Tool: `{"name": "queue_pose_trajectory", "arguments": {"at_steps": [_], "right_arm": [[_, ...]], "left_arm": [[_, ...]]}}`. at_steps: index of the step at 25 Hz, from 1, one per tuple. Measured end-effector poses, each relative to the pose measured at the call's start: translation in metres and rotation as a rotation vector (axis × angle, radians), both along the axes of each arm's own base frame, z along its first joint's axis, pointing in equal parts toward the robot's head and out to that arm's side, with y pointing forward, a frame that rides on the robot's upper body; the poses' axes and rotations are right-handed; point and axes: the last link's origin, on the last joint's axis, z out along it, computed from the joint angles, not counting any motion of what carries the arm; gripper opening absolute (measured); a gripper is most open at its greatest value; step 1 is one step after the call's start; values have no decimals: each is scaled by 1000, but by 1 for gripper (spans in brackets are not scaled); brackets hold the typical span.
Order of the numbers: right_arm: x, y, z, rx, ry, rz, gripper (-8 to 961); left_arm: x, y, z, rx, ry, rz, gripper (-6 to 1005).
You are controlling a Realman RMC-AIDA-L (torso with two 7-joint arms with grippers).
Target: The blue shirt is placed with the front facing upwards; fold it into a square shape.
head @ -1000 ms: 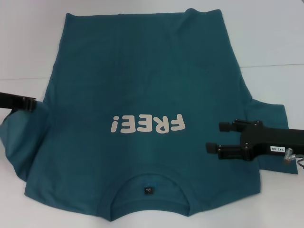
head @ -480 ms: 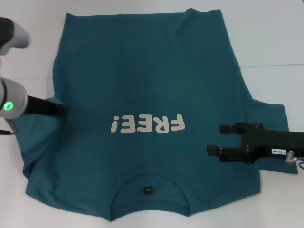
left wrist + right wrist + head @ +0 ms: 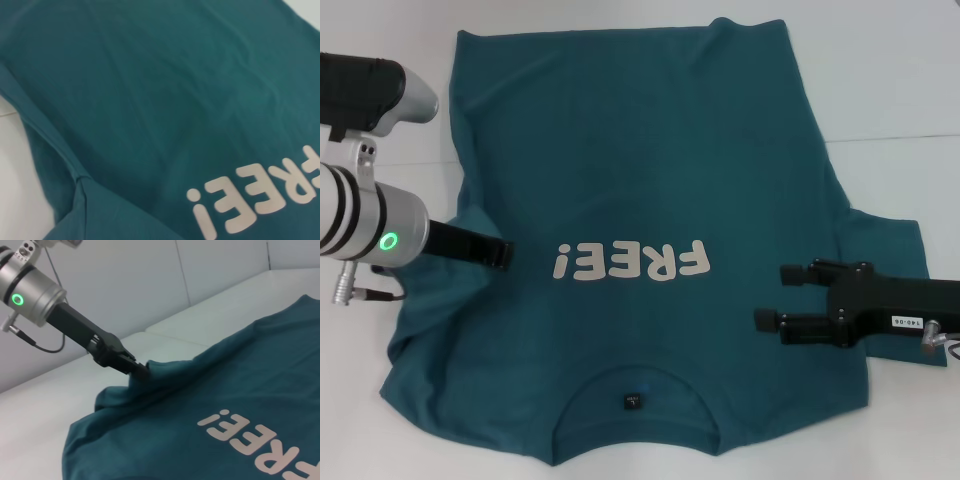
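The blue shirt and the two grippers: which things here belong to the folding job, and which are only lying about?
Belonging to the job:
- blue shirt, front up, "FREE!" lettering showing
- left gripper, shut on the shirt's left side, pulling the cloth inward
- right gripper, open, over the shirt's right side

Only lying about:
- white table; nothing else lies on it

Blue shirt [image 3: 640,170] front up (cream "FREE!" lettering), left sleeve folded inward
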Motion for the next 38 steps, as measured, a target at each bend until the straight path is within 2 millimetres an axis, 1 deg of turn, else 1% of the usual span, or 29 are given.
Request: {"name": "queue_pose_trajectory", "arguments": {"at_steps": [6, 9, 13, 15, 17, 20, 23, 24, 26, 28, 30, 33, 36, 38], "right_arm": [[-1, 0, 0, -10, 8, 0, 941], [-2, -1, 1, -15, 13, -3, 941], [-4, 1, 2, -16, 25, -18, 941], [-5, 3, 3, -11, 32, -26, 941], [-6, 4, 6, 4, 41, -33, 941], [-5, 6, 11, 30, 60, -41, 941], [-5, 7, 16, 57, 79, -45, 941], [-5, 8, 18, 63, 82, -46, 941], [-5, 10, 22, 72, 83, -50, 941], [-6, 13, 25, 81, 80, -54, 941], [-7, 14, 27, 88, 76, -53, 941], [-8, 15, 27, 92, 74, -49, 941], [-8, 15, 27, 93, 73, -48, 942], [-7, 15, 28, 94, 72, -48, 942]], "left_arm": [[-3, 0, -11, -35, -1, 13, 59], [-3, 2, -13, -28, 11, 2, 72], [1, 4, -9, 8, 16, -30, 88], [4, 6, -4, 38, 19, -53, 97], [2, 7, 5, 91, 34, -71, 105], [-12, 6, 20, 178, 61, -63, 208], [-34, -1, 30, 218, 60, 3, 312], [-41, -7, 32, 218, 56, 30, 354], [-47, -16, 32, 210, 48, 59, 437], [-50, -24, 28, 190, 50, 87, 521], [-47, -29, 24, 168, 79, 71, 757], [-36, -32, 19, 156, 165, -44, 785], [-15, -33, 23, 147, 249, -218, 813], [-4, -32, 25, 109, 309, -320, 808]]}}
